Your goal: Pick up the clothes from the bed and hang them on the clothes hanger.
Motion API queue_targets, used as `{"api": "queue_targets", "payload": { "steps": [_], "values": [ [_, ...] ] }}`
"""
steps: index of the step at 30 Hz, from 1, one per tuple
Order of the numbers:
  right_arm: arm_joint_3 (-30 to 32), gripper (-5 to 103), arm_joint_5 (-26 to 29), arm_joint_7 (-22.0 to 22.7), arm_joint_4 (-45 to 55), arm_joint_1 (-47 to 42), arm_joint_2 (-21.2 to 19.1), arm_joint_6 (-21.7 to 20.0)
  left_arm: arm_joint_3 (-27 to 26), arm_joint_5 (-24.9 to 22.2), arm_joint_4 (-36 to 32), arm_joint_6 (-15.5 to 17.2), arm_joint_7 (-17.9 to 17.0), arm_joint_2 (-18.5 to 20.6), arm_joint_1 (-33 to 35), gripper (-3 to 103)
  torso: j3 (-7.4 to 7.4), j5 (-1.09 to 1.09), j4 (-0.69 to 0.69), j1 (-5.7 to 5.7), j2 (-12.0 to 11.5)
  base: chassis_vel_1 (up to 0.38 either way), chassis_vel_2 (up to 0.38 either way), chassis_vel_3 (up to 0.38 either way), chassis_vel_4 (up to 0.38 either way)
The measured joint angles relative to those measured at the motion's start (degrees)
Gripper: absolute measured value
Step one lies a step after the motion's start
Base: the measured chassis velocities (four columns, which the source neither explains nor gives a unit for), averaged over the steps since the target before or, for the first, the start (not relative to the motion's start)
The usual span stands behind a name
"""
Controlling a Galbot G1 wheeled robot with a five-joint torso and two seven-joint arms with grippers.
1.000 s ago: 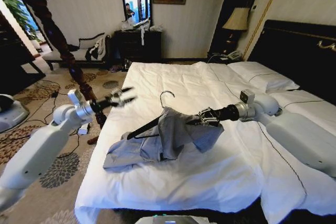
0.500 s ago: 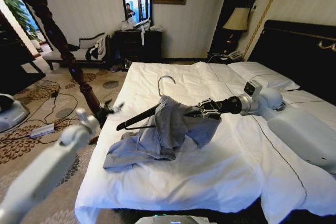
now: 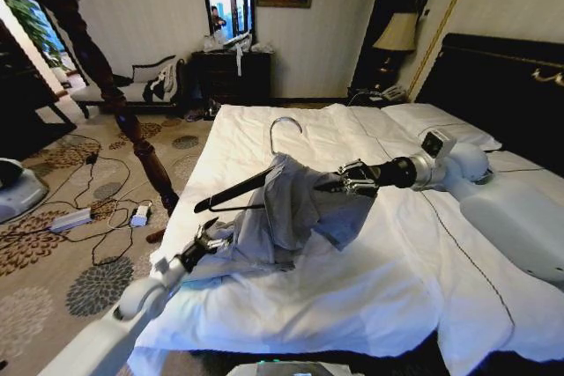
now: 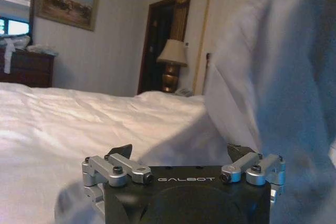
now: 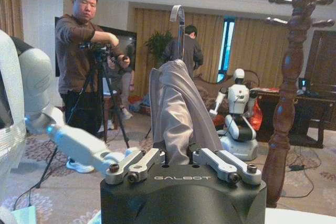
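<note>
A large double bed (image 3: pixel 370 297) with a white duvet fills the head view, and the robot is midway through dressing a hanger. On the left, the left tool (image 3: pixel 211 239) sits low at the near left side of the bed, right beside the trailing hem of a thin, soft, light grey-blue long-sleeved shirt (image 3: pixel 282 217); in the left wrist view its fingers (image 4: pixel 118 153) stand apart with nothing between them, and shirt fabric (image 4: pixel 294 77) hangs close by. In the middle, a slim dark hanger with a curved silver metal hook (image 3: pixel 233 191) is lifted above the duvet, its left end bare and its right end buried in the shirt, which drapes down to the bed. On the right, the right tool (image 3: pixel 348 180) is closed on the shirt at that covered end, holding it up; the right wrist view shows grey fabric (image 5: pixel 178 114) rising from between its fingers, with the hook (image 5: pixel 178 17) above. The step in hand appears to be working the shirt onto the hanger. The next move likely calls for the left tool to take loose fabric and draw it over the bare end. The word GALBOT is printed on both tool housings.
</note>
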Motion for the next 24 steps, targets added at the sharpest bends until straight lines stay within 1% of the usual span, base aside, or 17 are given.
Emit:
{"api": "queue_targets", "payload": {
  "steps": [1,2,5,6,8,9,11,12,13,14,15,17,18,19,22,23,24],
  "values": [
    [0.6,16,0.3,0.0,0.0,-0.3,-0.4,0.1,-0.5,1.7,0.2,-1.5,1.6,-0.6,2.0,100,0.00,0.01,-0.04,0.00,0.0,0.000,0.000,0.000,0.000],
    [0.9,16,0.4,0.0,0.0,-0.4,-0.5,0.1,-0.6,2.6,0.2,-2.3,2.9,-1.2,3.2,100,0.00,0.01,-0.06,0.00,0.0,0.000,0.000,0.000,0.000],
    [1.2,16,0.7,0.0,0.0,-0.4,-0.6,0.2,-0.5,3.7,-0.1,-3.0,4.5,-2.6,4.6,100,0.00,0.01,-0.04,0.00,0.0,0.000,0.000,0.000,0.000],
    [1.3,16,1.0,0.0,0.1,-0.3,-0.6,0.2,0.2,4.4,-0.8,-3.3,5.8,-4.3,5.5,100,0.00,0.01,-0.02,0.00,0.0,0.000,0.000,0.000,0.000],
    [1.4,16,1.4,0.0,0.3,0.0,-0.7,0.2,1.4,4.9,-1.3,-3.3,6.8,-5.9,5.7,100,0.00,0.01,-0.02,0.00,0.0,0.000,0.000,0.000,0.000],
    [1.4,16,1.4,0.0,0.3,0.0,-0.7,0.2,1.4,4.9,-1.3,-3.3,6.8,-5.9,5.7,100,0.00,0.01,-0.02,0.00,0.0,0.000,0.000,0.000,0.000],
    [1.4,16,1.9,0.2,0.7,0.2,-1.0,0.2,3.2,5.1,-1.9,-2.7,8.4,-7.7,5.7,100,0.00,0.01,-0.05,0.00,0.0,0.000,0.000,0.000,0.000],
    [1.4,16,2.0,0.2,0.8,0.2,-1.0,0.2,3.7,4.9,-2.1,-2.3,8.6,-8.1,5.6,100,0.00,0.01,-0.04,0.01,0.0,0.000,0.000,0.000,0.000],
    [1.4,16,2.1,0.3,1.1,0.2,-1.1,0.2,4.7,3.7,-2.6,-1.6,8.8,-9.0,5.5,100,0.00,0.01,-0.04,0.01,0.0,0.000,0.000,0.000,0.000],
    [1.4,16,2.1,0.3,1.1,0.2,-1.1,0.2,4.7,3.7,-2.6,-1.6,8.8,-9.0,5.5,100,0.00,0.01,-0.04,0.01,0.0,0.000,0.000,0.000,0.000],
    [1.4,16,2.2,0.3,1.2,0.2,-1.2,0.2,5.2,2.5,-2.9,-1.0,8.8,-9.5,5.4,100,0.00,0.01,-0.04,0.01,0.0,0.000,0.000,0.000,0.000],
    [1.4,16,2.3,0.3,1.4,0.2,-1.2,0.2,6.5,-0.2,-3.7,0.4,8.6,-10.6,5.1,100,0.00,0.01,-0.04,0.01,0.0,0.000,0.000,0.000,0.000],
    [1.4,16,2.3,0.3,1.5,0.2,-1.0,0.2,7.6,-2.3,-4.1,1.3,8.5,-11.6,4.8,100,0.00,0.01,-0.04,0.01,0.0,0.000,0.000,0.000,0.000],
    [1.4,16,2.3,0.3,1.5,0.2,-1.0,0.2,7.6,-2.3,-4.1,1.3,8.5,-11.6,4.8,100,0.00,0.01,-0.04,0.01,0.0,0.000,0.000,0.000,0.000],
    [1.0,16,2.3,0.4,1.6,0.4,-0.8,0.2,9.0,-5.2,-4.2,2.5,8.5,-13.2,3.9,100,0.01,0.02,-0.03,0.01,0.0,0.000,0.000,0.000,0.000],
    [0.7,16,2.3,0.3,1.6,0.6,-0.6,0.2,9.7,-6.9,-4.2,3.2,8.5,-14.3,3.4,102,0.01,0.00,-0.03,0.01,0.0,0.000,0.000,0.000,0.000],
    [0.7,16,2.3,0.3,1.6,0.6,-0.6,0.2,9.7,-6.9,-4.2,3.2,8.5,-14.3,3.4,102,0.01,0.00,-0.03,0.01,0.0,0.000,0.000,0.000,0.000]
  ]
}}
